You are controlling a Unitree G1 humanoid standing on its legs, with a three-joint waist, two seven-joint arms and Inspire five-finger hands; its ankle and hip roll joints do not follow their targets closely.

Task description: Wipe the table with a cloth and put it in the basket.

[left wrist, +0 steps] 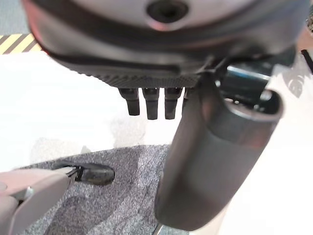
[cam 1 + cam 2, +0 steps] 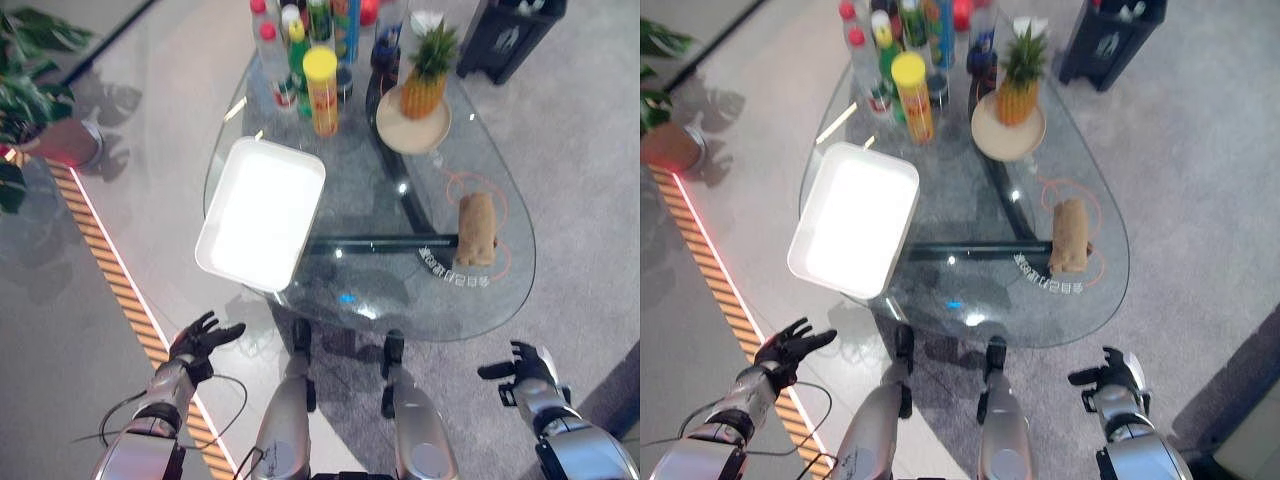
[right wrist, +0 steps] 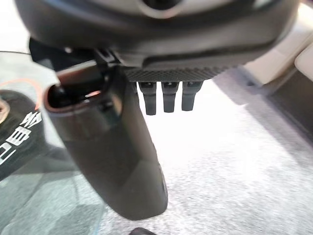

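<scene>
A: Cloth, tan, rolled into a short bundle. Location?

B: Lying on the glass table, right side, inside an orange ring marked on the surface, just past a curved row of white print near the front edge. Nothing grips it.

A: Basket?

B: White basket, rectangular, shallow, on the left part of the same table, one corner overhanging the edge. Well apart from the cloth.

A: Other items on the table?

B: Far end: a pineapple on a round plate, a yellow-lidded canister, and a cluster of bottles behind it.

A: Left hand?

B: Below the table's near edge, over the pale floor, fingers spread and released, grasping nothing.

A: Right hand?

B: Low on the right, over grey carpet, short of the table. Fingers relaxed, thumb out to the side, empty.

A: Surroundings?

B: Potted plant at far left, dark bin beyond the table.
</scene>
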